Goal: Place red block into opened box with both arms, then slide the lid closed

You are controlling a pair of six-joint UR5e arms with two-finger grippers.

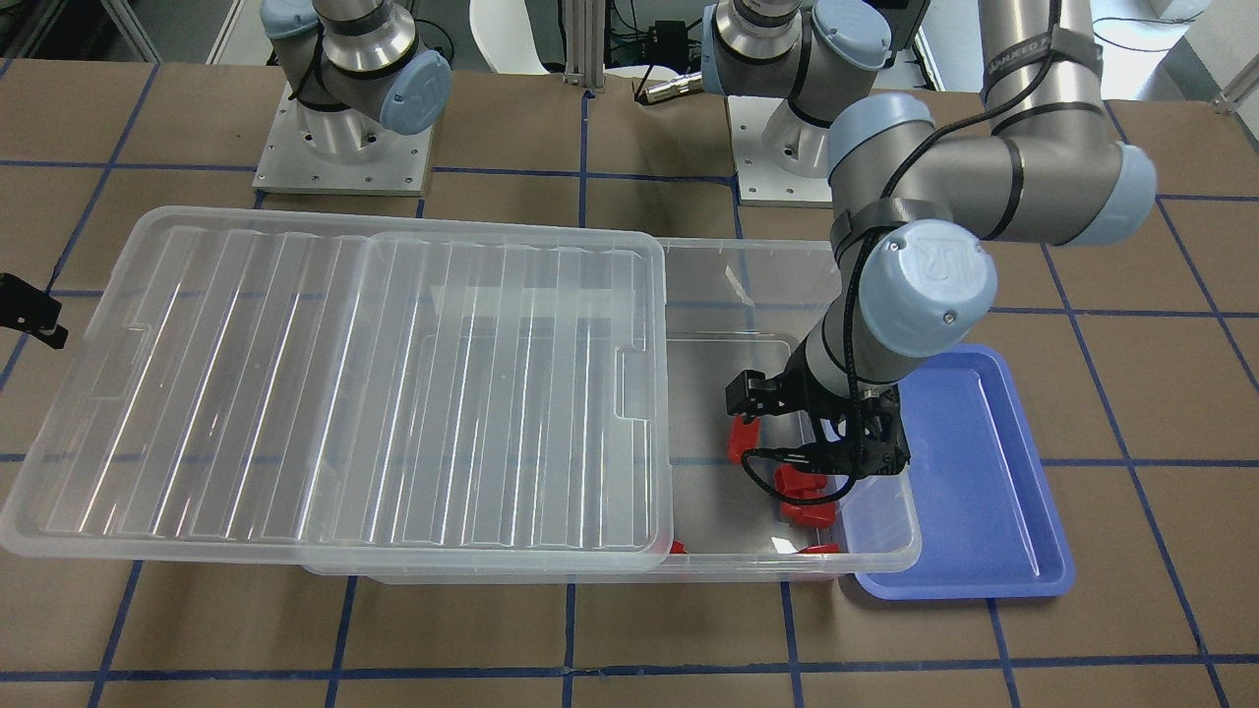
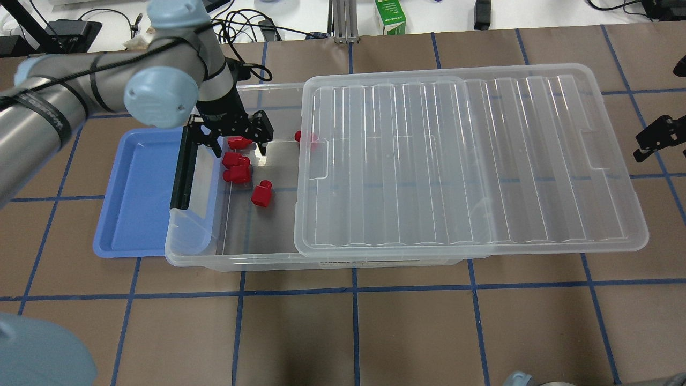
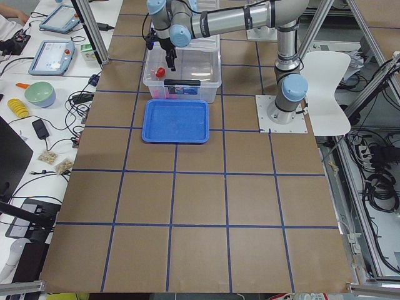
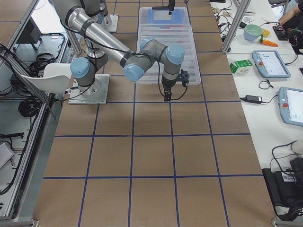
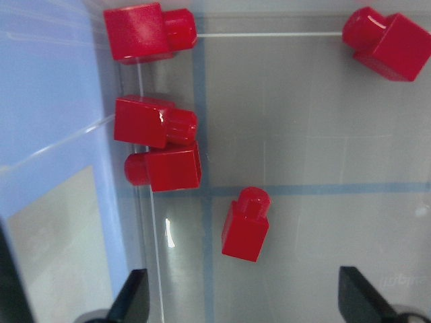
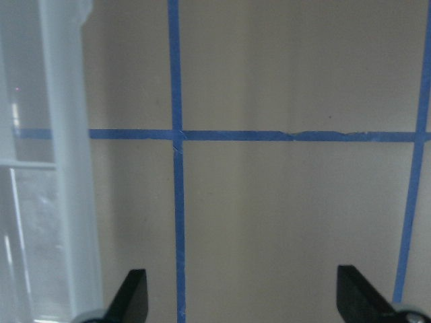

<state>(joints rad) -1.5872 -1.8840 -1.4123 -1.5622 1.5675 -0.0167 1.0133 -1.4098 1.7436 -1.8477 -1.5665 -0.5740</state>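
The clear box point(image 2: 230, 261) lies along the table, its ridged lid point(image 2: 471, 161) slid toward my right so that the left end is uncovered. Several red blocks point(image 2: 237, 174) lie on the floor of that uncovered end, and one point(image 2: 305, 138) sits at the lid's edge. My left gripper point(image 2: 233, 134) hangs open over them with nothing between its fingers; in the left wrist view a red block point(image 5: 246, 225) lies just ahead of the left gripper point(image 5: 246, 296). My right gripper point(image 2: 656, 139) is open off the lid's right end, over bare table point(image 6: 269, 222).
A shallow blue tray point(image 2: 134, 203) lies against the box's left end, partly under its rim. The black bar latch point(image 2: 182, 166) stands up at that end. A green carton point(image 2: 390, 16) and cables sit beyond the table's far edge.
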